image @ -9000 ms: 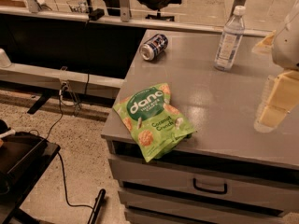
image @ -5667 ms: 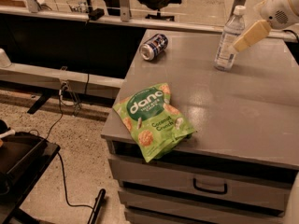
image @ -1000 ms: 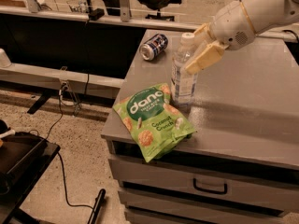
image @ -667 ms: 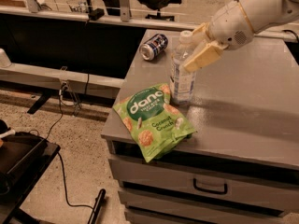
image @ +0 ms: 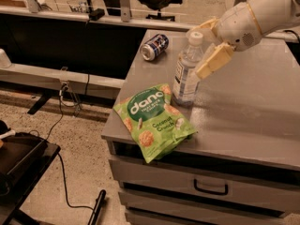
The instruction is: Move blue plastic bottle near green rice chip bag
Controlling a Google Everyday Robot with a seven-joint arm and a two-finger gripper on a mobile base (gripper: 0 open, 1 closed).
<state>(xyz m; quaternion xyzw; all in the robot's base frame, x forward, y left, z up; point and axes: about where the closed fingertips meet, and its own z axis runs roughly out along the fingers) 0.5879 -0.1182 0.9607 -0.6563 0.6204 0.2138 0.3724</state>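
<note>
While the bottle [image: 186, 74] stands upright on the grey table [image: 253, 111], its white cap on, the gripper [image: 202, 50] sits at the bottle's upper right side, at the end of a white arm [image: 262, 13] that reaches in from the top right. The jaws are spread: one tan finger [image: 213, 60] slants down just beside the bottle's shoulder, the other shows behind the cap, and I cannot tell if either touches the plastic. The bottle's base is just beside the far right corner of the green chip bag [image: 152, 121], which lies flat at the table's front left corner with its lower end hanging over the edge. A can [image: 154, 46] lies on its side near the back left edge, well apart from the bag.
</note>
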